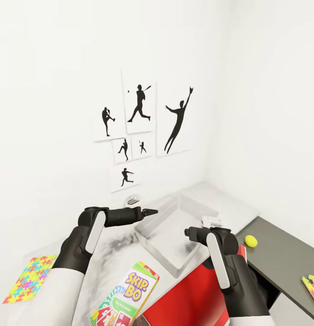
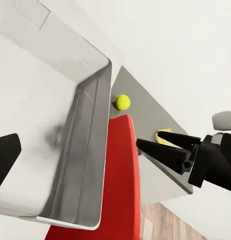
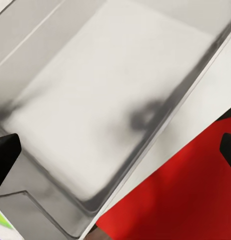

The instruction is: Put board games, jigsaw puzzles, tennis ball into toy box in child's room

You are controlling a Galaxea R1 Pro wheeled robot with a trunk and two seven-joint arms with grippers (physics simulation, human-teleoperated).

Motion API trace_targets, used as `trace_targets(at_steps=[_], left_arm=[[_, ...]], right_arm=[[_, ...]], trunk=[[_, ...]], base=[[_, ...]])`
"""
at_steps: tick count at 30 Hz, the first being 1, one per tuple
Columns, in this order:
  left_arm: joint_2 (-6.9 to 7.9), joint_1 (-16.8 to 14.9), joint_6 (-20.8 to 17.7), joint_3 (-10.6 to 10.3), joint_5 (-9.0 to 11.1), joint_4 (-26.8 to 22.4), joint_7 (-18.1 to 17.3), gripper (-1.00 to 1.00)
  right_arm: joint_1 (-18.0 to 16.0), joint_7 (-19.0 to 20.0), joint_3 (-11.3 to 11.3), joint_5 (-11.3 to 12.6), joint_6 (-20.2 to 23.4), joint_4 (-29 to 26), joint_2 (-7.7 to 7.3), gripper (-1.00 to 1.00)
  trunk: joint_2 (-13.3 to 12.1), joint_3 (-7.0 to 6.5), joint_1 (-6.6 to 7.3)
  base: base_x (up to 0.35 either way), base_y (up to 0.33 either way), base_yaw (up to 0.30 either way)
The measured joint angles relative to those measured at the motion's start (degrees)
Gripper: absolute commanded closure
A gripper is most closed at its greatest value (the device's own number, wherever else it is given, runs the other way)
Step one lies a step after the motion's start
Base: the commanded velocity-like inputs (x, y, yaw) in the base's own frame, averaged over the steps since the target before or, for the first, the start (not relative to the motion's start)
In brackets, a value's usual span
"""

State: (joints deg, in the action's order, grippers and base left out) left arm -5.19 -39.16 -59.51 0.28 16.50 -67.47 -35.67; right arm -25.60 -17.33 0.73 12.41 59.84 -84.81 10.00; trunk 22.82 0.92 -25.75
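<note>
The toy box (image 1: pixel 175 228) stands open-topped on the table (image 1: pixel 107 246); its inside (image 3: pixel 110 100) is bare. My left gripper (image 1: pixel 152 211) hovers at the box's far-left rim, pointing across it, open, with one finger (image 2: pixel 5 155) at the frame's edge. Over the box's right rim my right gripper (image 1: pixel 187 232) hangs open and holds nothing. A Skip-Bo board game (image 1: pixel 129 294) lies at the table's front. One jigsaw puzzle (image 1: pixel 30 278) lies far left on the table, another (image 1: pixel 313 287) on the dark side unit. The tennis ball (image 1: pixel 250 241) rests on that unit.
A red chair (image 1: pixel 193 299) stands between the table and the dark grey side unit (image 1: pixel 283 258). Black silhouette pictures (image 1: pixel 138 122) hang on the white wall behind. Two small white items (image 1: pixel 133 199) (image 1: pixel 211 222) are parts of my arms.
</note>
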Motion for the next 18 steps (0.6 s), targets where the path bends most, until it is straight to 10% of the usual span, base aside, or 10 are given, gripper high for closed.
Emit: trace_targets(at_steps=[18], left_arm=[[4.05,0.0,0.0,0.1,0.0,0.0,-7.8,-1.00]], right_arm=[[0.0,2.3,-0.8,0.0,-0.1,-0.2,-0.01,-1.00]], trunk=[[0.1,-1.61,-0.02]], base=[[-0.024,0.000,0.000]])
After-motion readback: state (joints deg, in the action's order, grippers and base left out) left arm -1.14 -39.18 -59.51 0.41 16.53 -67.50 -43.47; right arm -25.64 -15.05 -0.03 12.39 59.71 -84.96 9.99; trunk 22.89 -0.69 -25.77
